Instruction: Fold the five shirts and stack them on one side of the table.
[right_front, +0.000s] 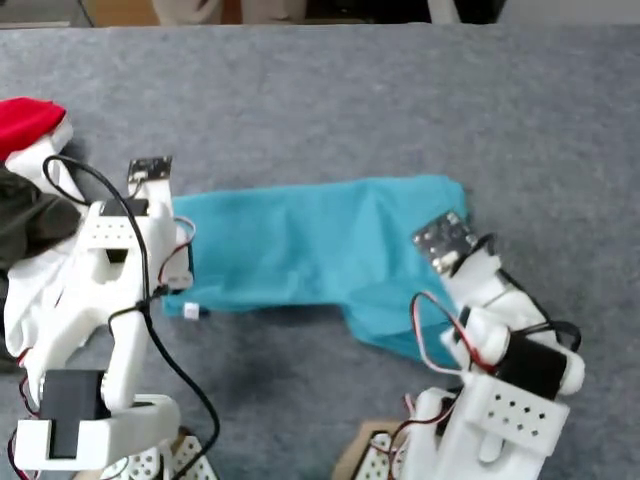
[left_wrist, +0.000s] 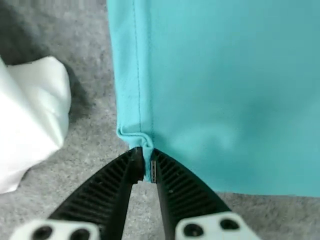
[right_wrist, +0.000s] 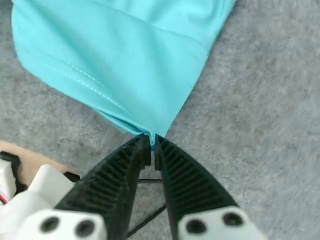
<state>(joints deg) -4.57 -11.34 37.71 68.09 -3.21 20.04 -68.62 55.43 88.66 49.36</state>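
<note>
A teal shirt (right_front: 320, 245) lies partly folded across the middle of the grey table (right_front: 400, 90). My left gripper (left_wrist: 146, 167) is shut on the teal shirt (left_wrist: 220, 90) at a hemmed corner on its left end. My right gripper (right_wrist: 152, 147) is shut on a corner of the teal shirt (right_wrist: 125, 55) at its near right end. In the high view the left arm (right_front: 125, 250) stands at the shirt's left edge and the right arm (right_front: 480, 300) at its lower right part.
A heap of other shirts lies at the table's left edge: a white one (right_front: 40, 290), a dark one (right_front: 25, 225) and a red one (right_front: 28, 120). White cloth (left_wrist: 30, 115) lies close beside my left gripper. The table's far half is open grey surface.
</note>
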